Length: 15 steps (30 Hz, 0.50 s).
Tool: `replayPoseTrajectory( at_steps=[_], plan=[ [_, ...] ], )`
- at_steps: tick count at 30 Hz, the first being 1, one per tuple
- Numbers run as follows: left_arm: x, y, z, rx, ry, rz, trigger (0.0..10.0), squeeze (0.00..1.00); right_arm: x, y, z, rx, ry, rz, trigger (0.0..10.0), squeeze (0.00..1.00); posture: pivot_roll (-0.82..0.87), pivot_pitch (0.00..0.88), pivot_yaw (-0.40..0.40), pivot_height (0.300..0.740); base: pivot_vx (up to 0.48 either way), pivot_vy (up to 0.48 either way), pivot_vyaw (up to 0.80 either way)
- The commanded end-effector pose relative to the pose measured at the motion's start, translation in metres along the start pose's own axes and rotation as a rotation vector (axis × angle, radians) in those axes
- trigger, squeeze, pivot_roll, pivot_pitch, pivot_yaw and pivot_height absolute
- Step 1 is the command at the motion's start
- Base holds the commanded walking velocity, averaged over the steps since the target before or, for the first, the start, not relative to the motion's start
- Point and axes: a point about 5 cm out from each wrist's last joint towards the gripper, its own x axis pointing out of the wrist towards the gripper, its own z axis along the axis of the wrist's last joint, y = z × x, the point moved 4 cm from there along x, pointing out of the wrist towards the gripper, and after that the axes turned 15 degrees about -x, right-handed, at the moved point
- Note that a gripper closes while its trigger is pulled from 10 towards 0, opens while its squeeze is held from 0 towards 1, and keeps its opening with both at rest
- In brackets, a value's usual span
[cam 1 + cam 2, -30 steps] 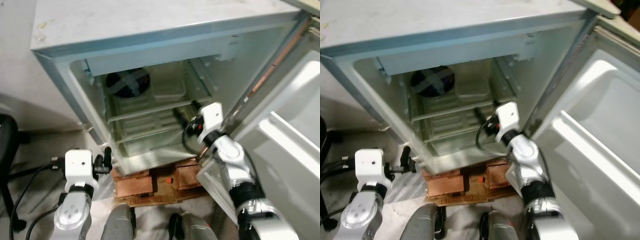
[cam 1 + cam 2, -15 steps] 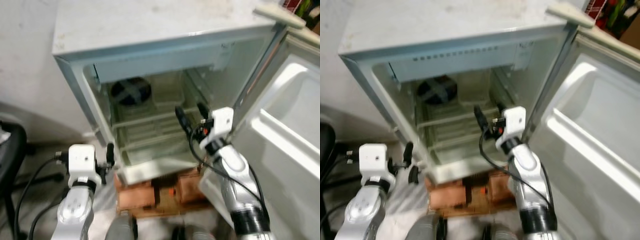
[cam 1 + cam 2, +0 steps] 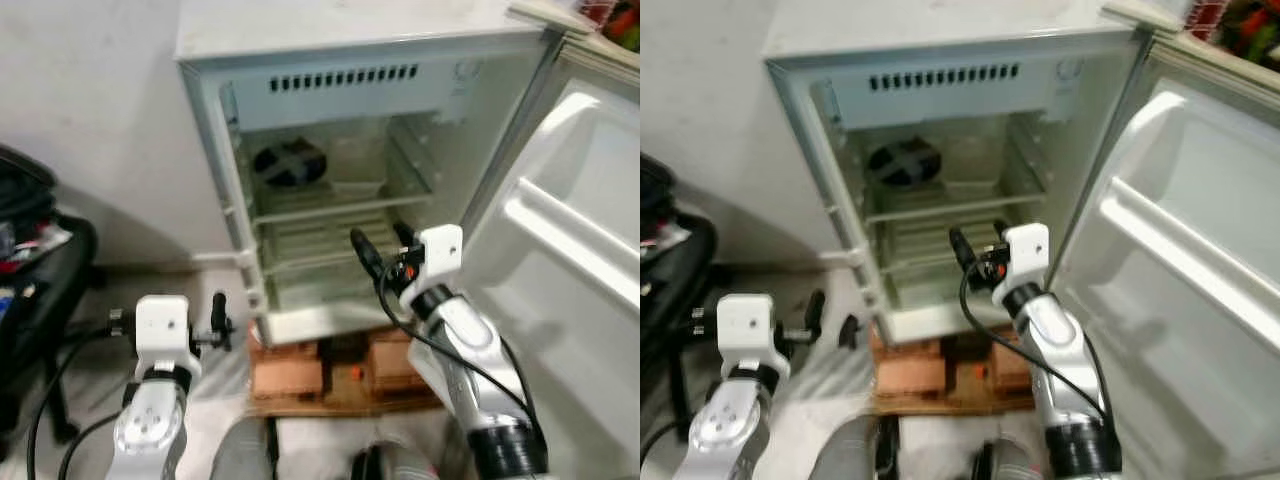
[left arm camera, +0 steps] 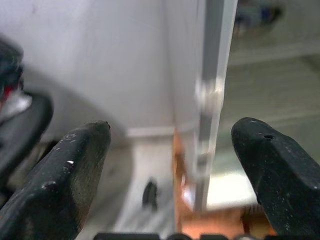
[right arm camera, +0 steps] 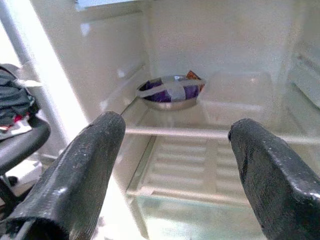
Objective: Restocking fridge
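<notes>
Pincers: we hold our right gripper (image 3: 378, 243) spread before the open fridge (image 3: 330, 90) | left gripper (image 3: 218, 320) spread, low beside its left wall | taped bowl (image 5: 171, 92) on the upper shelf (image 5: 210, 132), at the back.

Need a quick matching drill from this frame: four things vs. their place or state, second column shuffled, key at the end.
Things:
1. taped dark bowl
2. white fridge door
3. left gripper
4. right gripper

Place or state:
A. swung wide open, on the robot's right
B. on the upper shelf, at the back left
C. jaws open, raised in front of the open fridge's lower shelves
D. jaws open, low, outside the fridge's left edge

Pairs: 1-B, 2-A, 3-D, 4-C
</notes>
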Motion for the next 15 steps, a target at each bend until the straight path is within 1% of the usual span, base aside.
replayPoseTrajectory(
  at_steps=[1, 3, 5, 6, 8, 12, 13, 15],
  plan=[
    [0.003, -0.003, 0.008, 0.009, -0.025, -0.011, 10.0, 0.00, -0.003, 0.001, -0.001, -0.005, 0.006, -0.004, 10.0, 0.00, 0.15, 0.103, 0.004, 0.740, -0.270, 0.000, 0.00],
    [0.002, -0.004, 0.005, 0.008, -0.017, -0.012, 10.0, 0.00, -0.006, 0.008, -0.010, -0.011, 0.030, 0.020, 10.0, 0.00, 0.15, 0.100, 0.003, 0.740, -0.270, 0.000, 0.00],
    [0.002, -0.004, 0.005, 0.008, -0.016, -0.013, 10.0, 0.00, -0.007, 0.009, -0.011, -0.012, 0.033, 0.023, 10.0, 0.00, 0.15, 0.100, 0.003, 0.740, -0.266, 0.000, 0.00],
    [0.002, -0.004, 0.005, 0.009, -0.014, -0.014, 10.0, 0.00, -0.009, 0.009, -0.016, -0.021, 0.044, 0.017, 10.0, 0.00, 0.15, 0.099, 0.003, 0.740, -0.266, 0.000, 0.00],
    [0.003, -0.004, 0.004, 0.014, -0.013, -0.015, 10.0, 0.00, -0.012, 0.006, -0.027, -0.064, 0.075, 0.007, 10.0, 0.00, 0.15, 0.097, 0.001, 0.740, -0.261, 0.000, 0.00],
    [0.005, 0.000, 0.006, 0.026, -0.019, -0.006, 10.0, 0.00, -0.016, -0.004, -0.035, -0.068, 0.102, -0.043, 10.0, 0.00, 0.15, 0.097, -0.008, 0.740, -0.256, 0.000, 0.00],
    [0.006, 0.002, 0.007, 0.028, -0.021, -0.002, 10.0, 0.00, -0.017, -0.007, -0.035, -0.069, 0.104, -0.065, 10.0, 0.00, 0.15, 0.097, -0.008, 0.740, -0.255, 0.000, 0.00],
    [0.006, 0.005, 0.008, 0.032, -0.025, 0.008, 10.0, 0.00, -0.019, -0.019, -0.032, -0.062, 0.102, -0.170, 10.0, 0.00, 0.15, 0.095, -0.009, 0.740, -0.253, 0.000, 0.00]
  ],
)
